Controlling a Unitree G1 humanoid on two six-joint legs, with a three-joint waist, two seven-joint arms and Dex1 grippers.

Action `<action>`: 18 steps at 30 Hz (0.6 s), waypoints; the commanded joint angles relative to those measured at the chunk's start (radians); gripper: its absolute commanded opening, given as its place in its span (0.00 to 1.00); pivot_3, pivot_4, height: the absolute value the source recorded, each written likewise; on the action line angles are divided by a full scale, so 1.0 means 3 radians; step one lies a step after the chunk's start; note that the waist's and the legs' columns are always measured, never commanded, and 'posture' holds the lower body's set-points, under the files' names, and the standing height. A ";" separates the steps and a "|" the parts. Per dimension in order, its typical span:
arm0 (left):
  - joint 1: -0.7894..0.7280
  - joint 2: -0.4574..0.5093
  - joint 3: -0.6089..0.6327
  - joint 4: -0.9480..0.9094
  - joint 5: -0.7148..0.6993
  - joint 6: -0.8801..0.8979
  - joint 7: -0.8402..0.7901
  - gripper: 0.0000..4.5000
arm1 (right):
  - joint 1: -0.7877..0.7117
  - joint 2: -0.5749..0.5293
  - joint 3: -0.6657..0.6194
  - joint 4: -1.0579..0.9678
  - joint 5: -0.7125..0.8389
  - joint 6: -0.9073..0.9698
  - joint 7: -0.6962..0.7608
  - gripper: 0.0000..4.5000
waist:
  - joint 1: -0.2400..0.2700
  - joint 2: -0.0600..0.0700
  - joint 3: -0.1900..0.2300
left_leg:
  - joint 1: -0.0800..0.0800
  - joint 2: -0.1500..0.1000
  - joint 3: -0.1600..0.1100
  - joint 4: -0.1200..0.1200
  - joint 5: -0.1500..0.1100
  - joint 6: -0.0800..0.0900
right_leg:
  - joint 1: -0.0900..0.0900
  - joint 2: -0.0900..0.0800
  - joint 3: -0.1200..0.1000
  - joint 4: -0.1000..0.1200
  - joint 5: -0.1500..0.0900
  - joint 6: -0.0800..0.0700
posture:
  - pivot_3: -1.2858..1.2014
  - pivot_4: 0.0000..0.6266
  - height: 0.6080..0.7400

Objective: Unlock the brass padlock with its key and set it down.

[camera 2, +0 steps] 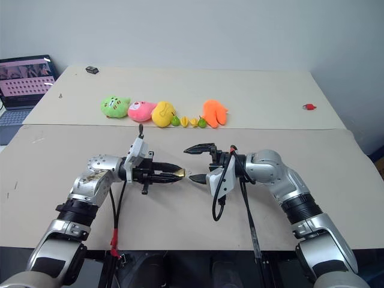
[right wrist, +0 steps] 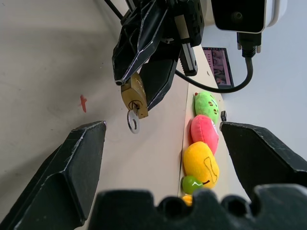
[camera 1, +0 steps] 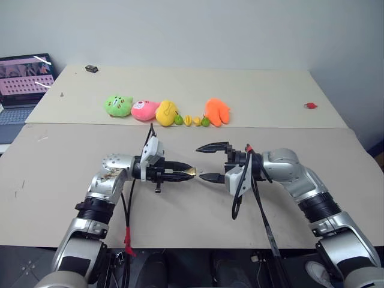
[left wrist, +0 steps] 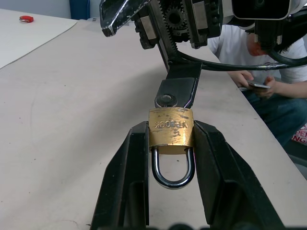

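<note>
The left gripper (camera 1: 187,173), at centre frame of the head view, was clamped on the brass padlock (left wrist: 171,127) — body pinched between both fingers, shackle toward the wrist. The key (right wrist: 132,120) hung from the padlock's keyhole, in the right wrist view. The right gripper (camera 1: 205,162) faced it from just right of centre, jaws spread wide, holding nothing — over the table (camera 1: 72,180).
</note>
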 commanded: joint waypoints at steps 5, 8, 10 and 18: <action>-0.0085 0.0014 0.0050 -0.0065 -0.0023 0.0016 0.0018 0.17 | -0.0115 0.0017 -0.0049 -0.0016 0.0089 -0.0056 -0.0059 0.46 | -0.0003 0.0000 0.0000 | 0.0000 0.0000 0.0000 0.0000 0.0000 0.0000 | 0.0000 0.0000 0.0000 0.0000 0.0000 0.0000 | 0.52 0.24 0.86; -0.0088 0.0015 0.0057 -0.0076 -0.0030 0.0031 0.0028 0.17 | -0.0139 0.0027 -0.0045 0.0007 0.0074 -0.0057 -0.0071 0.23 | -0.0007 0.0000 0.0000 | 0.0000 0.0000 0.0000 0.0000 0.0000 0.0000 | 0.0000 0.0000 0.0000 0.0000 0.0000 0.0000 | 0.52 0.24 0.86; -0.0090 0.0014 0.0061 -0.0079 -0.0034 0.0042 0.0029 0.17 | -0.0149 0.0030 -0.0049 0.0013 0.0059 -0.0060 -0.0083 0.23 | -0.0011 0.0000 0.0000 | 0.0000 0.0000 0.0000 0.0000 0.0000 0.0000 | 0.0000 0.0000 0.0000 0.0000 0.0000 0.0000 | 0.52 0.24 0.86; -0.0132 -0.0014 0.0097 -0.0067 -0.0077 0.0145 0.0066 0.17 | -0.0160 0.0018 -0.0043 0.0049 0.0026 -0.0156 -0.0104 0.23 | -0.0032 0.0000 0.0000 | 0.0000 0.0000 -0.0001 0.0000 0.0000 0.0000 | 0.0000 0.0000 0.0000 0.0000 0.0000 0.0000 | 0.52 0.24 0.86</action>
